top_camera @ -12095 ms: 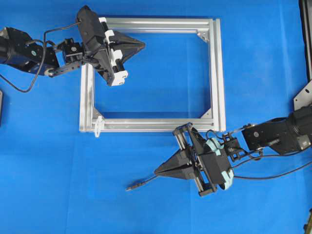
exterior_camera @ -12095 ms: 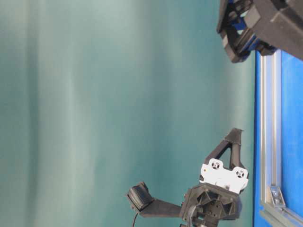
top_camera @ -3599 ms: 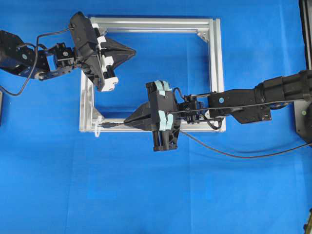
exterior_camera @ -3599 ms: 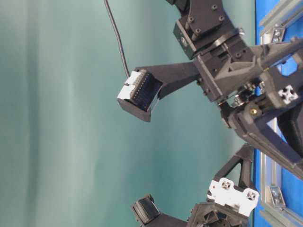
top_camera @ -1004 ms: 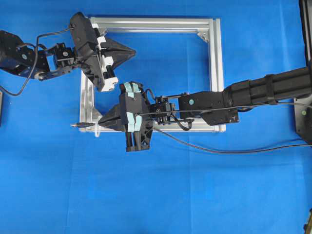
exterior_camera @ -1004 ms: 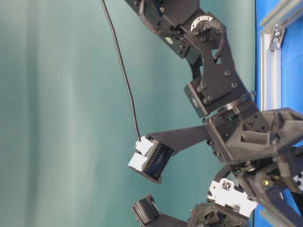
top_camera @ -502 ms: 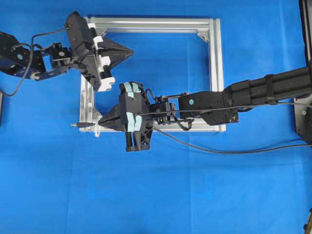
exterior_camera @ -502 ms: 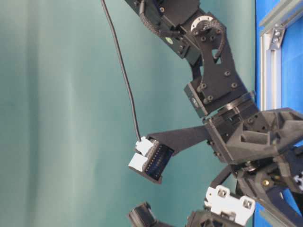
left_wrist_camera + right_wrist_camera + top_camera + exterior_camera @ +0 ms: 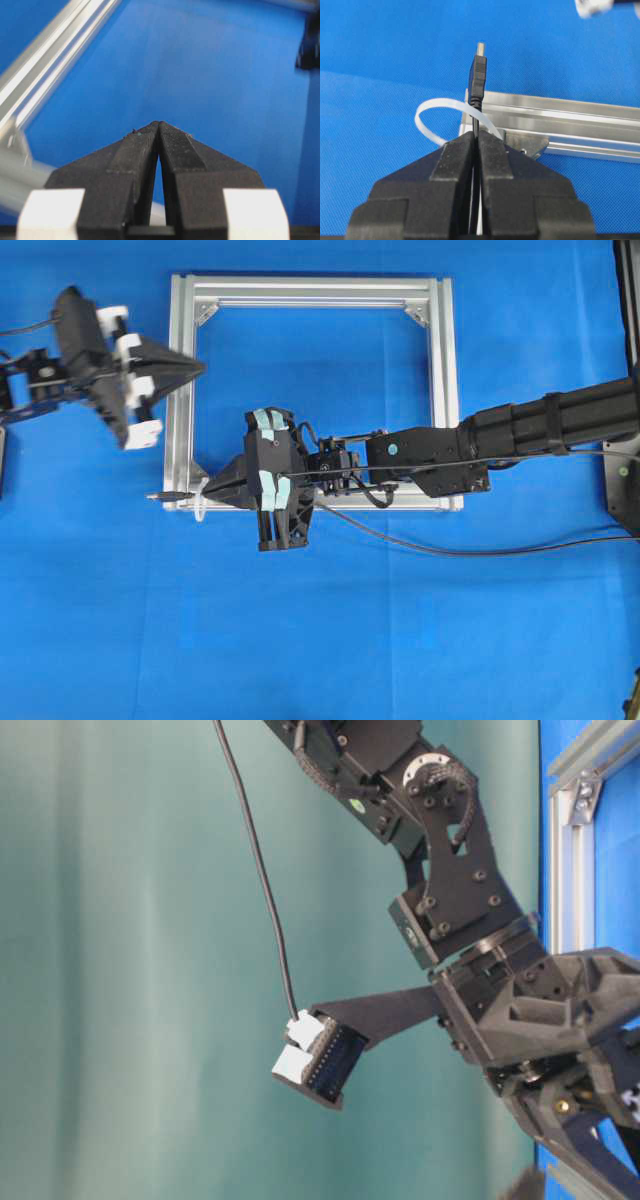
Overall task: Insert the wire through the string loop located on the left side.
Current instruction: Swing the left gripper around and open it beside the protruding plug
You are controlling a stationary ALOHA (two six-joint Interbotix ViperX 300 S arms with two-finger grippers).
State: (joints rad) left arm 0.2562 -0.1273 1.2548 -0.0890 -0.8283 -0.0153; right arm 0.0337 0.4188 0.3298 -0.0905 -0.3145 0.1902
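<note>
Now, right hand [image 9: 476, 137]: clamped on wire [image 9: 478, 75], plug through string loop [image 9: 437, 112].
left hand [image 9: 159, 125]: closed, empty, off frame's [image 9: 440, 390] left edge for room.

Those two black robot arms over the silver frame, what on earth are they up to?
The right gripper is shut on a thin black wire with a small dark plug and has poked the plug through a tiny whitish string loop at the lower-left corner of the silver aluminium frame. In the overhead view the plug tip sticks out past the frame's left side. The left gripper, shut and empty, hovers by the frame's left bar.
</note>
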